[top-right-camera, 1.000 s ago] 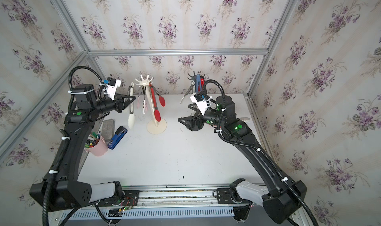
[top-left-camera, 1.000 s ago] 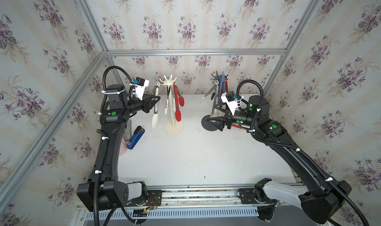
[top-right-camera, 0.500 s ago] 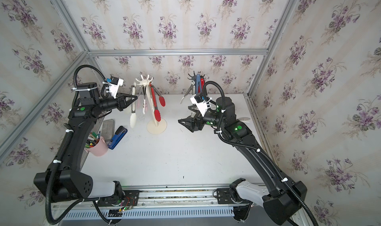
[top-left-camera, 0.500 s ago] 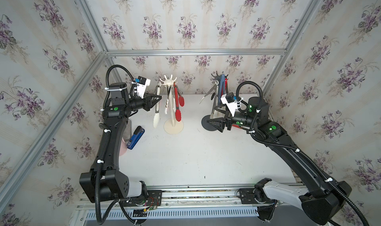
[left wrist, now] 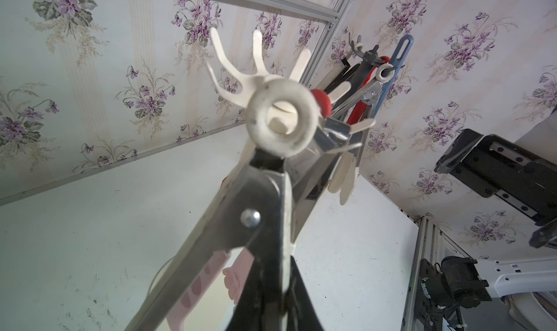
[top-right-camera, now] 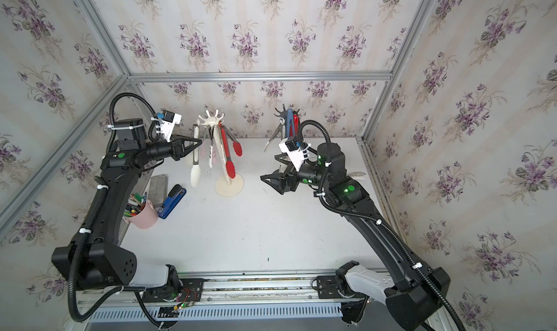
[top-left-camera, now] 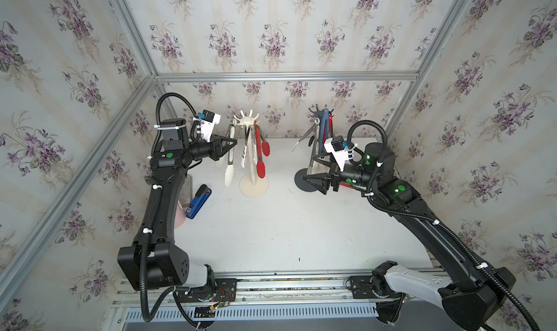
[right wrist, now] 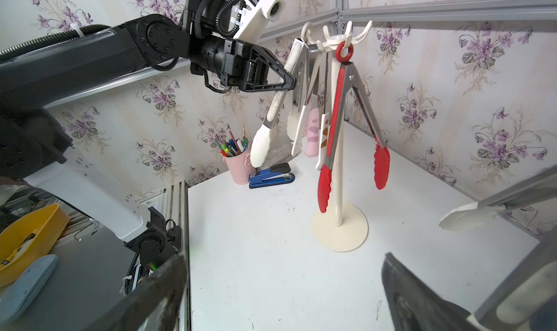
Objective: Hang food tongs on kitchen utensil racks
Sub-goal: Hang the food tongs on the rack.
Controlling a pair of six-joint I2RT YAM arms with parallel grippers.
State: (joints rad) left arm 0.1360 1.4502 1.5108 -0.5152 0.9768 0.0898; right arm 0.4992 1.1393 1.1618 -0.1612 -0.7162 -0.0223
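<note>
The cream-white kitchen utensil rack (top-left-camera: 253, 187) (top-right-camera: 229, 186) (right wrist: 339, 230) stands at the back left, the dark grey one (top-left-camera: 301, 180) (top-right-camera: 283, 112) at the back right. My left gripper (top-left-camera: 233, 142) (top-right-camera: 200, 141) (left wrist: 283, 284) (right wrist: 291, 82) is shut on white-tipped food tongs (top-left-camera: 229, 163) (top-right-camera: 195, 169) (left wrist: 256, 199) (right wrist: 262, 145), high up beside the cream crown. Their white ring (left wrist: 280, 121) sits at a hook, whose tip shows through it. Red tongs (right wrist: 337, 118) and pink-tipped ones hang there too. My right gripper (top-left-camera: 308, 169) (top-right-camera: 268, 167) (right wrist: 283, 260) stands open and empty, high up by the dark rack.
A pink pen cup (top-right-camera: 141, 215), a blue stapler (top-right-camera: 171, 201) (right wrist: 271, 175) and a grey block (top-right-camera: 158, 186) sit at the table's left. The dark rack carries blue, red and metal tongs (top-left-camera: 324, 127). A yellow bin (right wrist: 27, 233) lies off the table.
My left arm has shifted and carried the white-tipped tongs slightly right, closer to the cream rack's crown. The right arm has not moved.
</note>
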